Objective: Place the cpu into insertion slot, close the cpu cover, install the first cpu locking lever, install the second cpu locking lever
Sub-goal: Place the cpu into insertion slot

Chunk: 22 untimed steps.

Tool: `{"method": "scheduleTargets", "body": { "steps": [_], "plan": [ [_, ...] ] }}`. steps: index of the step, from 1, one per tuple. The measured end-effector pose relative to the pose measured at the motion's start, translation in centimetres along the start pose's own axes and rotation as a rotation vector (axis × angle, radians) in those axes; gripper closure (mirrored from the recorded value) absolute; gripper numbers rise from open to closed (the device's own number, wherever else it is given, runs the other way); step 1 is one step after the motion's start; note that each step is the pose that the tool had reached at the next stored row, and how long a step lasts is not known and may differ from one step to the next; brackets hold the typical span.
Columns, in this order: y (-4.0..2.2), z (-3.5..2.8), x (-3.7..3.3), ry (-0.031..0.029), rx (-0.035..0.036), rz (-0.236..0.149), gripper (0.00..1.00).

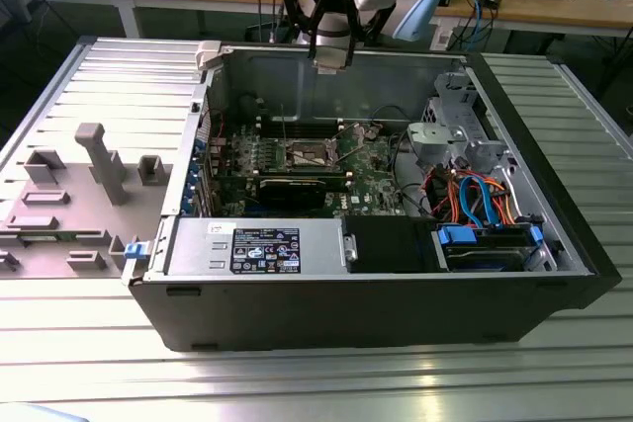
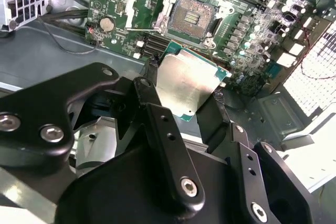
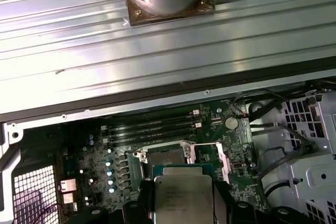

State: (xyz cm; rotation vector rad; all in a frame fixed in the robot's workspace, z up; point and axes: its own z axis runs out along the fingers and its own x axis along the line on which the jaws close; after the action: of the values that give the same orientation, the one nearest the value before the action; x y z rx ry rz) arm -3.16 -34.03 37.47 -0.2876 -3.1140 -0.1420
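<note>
My gripper (image 2: pixel 186 80) is shut on the cpu (image 2: pixel 190 83), a flat square chip with a dull grey metal top, pinched at two opposite edges between the black fingers (image 2: pixel 157 114). In the exterior view the gripper (image 1: pixel 331 54) hangs above the far wall of the open computer case. The insertion slot (image 2: pixel 195 17) lies on the green motherboard beyond the chip, its dark centre bare. The cpu cover (image 2: pixel 135 1) stands swung open beside it. In the first wrist view the cpu (image 3: pixel 184 196) sits just short of the insertion slot (image 3: pixel 165 156), well above the board.
A long black expansion card (image 1: pixel 302 190) lies near the slot (image 1: pixel 309 154). A power supply (image 1: pixel 257 244) fills the case's near side. Orange and blue cables (image 1: pixel 480 200) and a drive cage (image 1: pixel 465 126) sit at the exterior view's right. A grey fixture (image 1: pixel 99 160) stands outside on the left.
</note>
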Motion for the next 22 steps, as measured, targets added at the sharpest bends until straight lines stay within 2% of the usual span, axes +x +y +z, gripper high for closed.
{"method": "scheduleTargets", "body": {
  "steps": [4, 11, 14, 19, 22],
  "plan": [
    [-0.01, 0.04, 0.03, -0.0034, -0.0007, 0.039, 0.46],
    [-0.01, 0.05, 0.06, -0.0039, -0.0008, 0.043, 0.46],
    [-0.01, 0.13, 0.06, -0.0054, -0.0013, 0.058, 0.46],
    [-0.03, 0.35, 0.06, -0.01, -0.0021, 0.112, 0.46],
    [-0.06, 0.57, 0.1, -0.0144, -0.0029, 0.16, 0.46]
  ]
}}
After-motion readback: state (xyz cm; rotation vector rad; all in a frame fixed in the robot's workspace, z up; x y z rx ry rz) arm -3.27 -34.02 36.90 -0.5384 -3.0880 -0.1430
